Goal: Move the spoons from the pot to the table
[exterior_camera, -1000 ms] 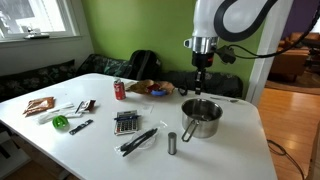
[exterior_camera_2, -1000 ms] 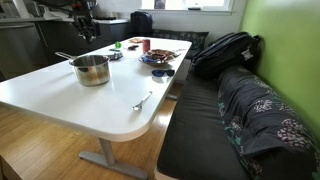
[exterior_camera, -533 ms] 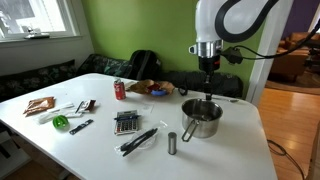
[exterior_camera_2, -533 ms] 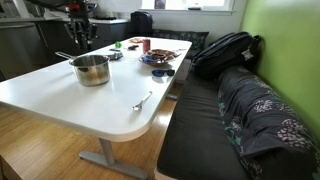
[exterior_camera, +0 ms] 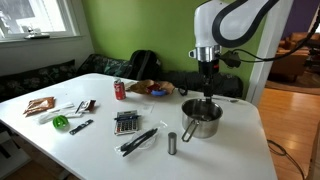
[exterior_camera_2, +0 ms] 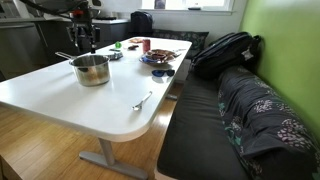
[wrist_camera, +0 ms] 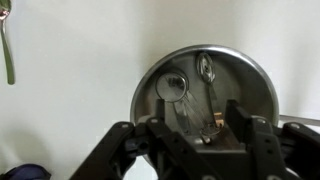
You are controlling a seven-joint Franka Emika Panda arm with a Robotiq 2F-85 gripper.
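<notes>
Stray spoon (wrist_camera: 8, 50) on table (wrist_camera: 80, 100), cut off at wrist view's left edge. Only wrist view shows second spoon (wrist_camera: 206, 72) lying in pot (wrist_camera: 245, 80); exterior view 2 hides its inside. Gripper (wrist_camera: 200, 135) spread wide, holding nothing, directly over pot; spoon handle end below fingers.

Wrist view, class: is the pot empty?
No, a spoon lies on the bottom of the pot.
</notes>
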